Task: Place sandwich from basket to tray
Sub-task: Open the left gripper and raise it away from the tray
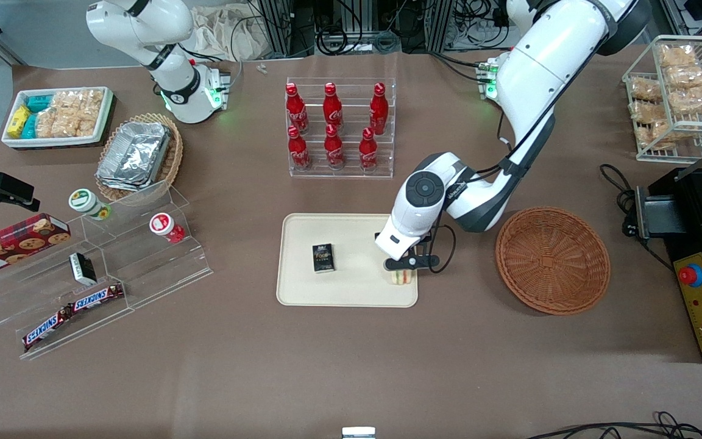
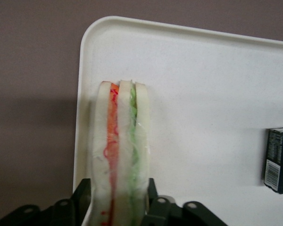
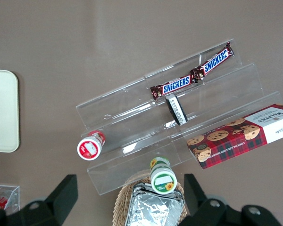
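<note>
The pincer (image 1: 404,272) is down over the tray (image 1: 302,286) near the corner closest to the front camera on the working arm's side, and its black fingers (image 2: 82,193) are clamped on the sandwich (image 2: 122,150), one pressing each outer bread face. The gap between them is only as wide as the wedge is thick. The sandwich stands on edge: three soft white bread slices with a ragged orange-red stripe and a pale green stripe between them, all under a clear, slightly glossy wrap. In the front view, the sandwich (image 1: 402,277) peeks out just below the gripper, at about five o'clock on the tray, close to the rim. Whether its lower edge actually touches the tray surface cannot be told.

The tray is smooth cream plastic, matte and faintly speckled, rectangular with rounded corners and a low raised lip. A small dark box (image 1: 323,257) with a printed label lies flat near its centre, well apart from the sandwich.

At three o'clock from the tray sits the basket (image 1: 552,260), round, shallow, tightly woven reddish-brown wicker. At twelve o'clock from the tray, a clear acrylic rack holds the red bottles (image 1: 333,125) in stepped rows, glossy with red caps.
</note>
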`<state>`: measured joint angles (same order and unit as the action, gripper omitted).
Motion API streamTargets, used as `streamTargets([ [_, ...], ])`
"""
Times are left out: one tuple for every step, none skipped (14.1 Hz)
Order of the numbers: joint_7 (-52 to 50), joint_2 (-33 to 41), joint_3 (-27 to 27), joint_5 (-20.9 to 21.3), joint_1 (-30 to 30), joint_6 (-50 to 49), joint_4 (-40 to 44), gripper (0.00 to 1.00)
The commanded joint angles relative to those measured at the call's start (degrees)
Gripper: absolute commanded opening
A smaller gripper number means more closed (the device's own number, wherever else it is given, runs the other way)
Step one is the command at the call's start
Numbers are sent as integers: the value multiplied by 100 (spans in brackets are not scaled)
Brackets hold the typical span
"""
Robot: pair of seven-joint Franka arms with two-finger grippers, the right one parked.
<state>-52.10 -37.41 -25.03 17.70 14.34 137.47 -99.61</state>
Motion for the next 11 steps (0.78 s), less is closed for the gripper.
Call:
streamTargets([
  [-142, 293, 33, 41, 8, -10, 134, 99],
  [-151, 461, 33, 14, -97, -53, 143, 99],
  [-160, 680, 33, 5, -150, -115, 152, 99],
  [-230, 795, 33, 23, -142, -168, 291, 99],
  [-343, 831, 42, 32, -151, -272, 562, 99],
  [-353, 875, 42, 84, -159, -648, 861, 99],
  [-318, 902, 42, 111, -159, -1182, 1186, 99],
  [-266, 963, 51, 111, -168, -1666, 1502, 99],
  [-178, 1068, 42, 85, -273, -2019, 1688, 99],
  [144, 1251, 7, -11, -561, -2223, 1699, 99],
  [557, 1462, -11, -265, -755, -2390, 1673, 99],
])
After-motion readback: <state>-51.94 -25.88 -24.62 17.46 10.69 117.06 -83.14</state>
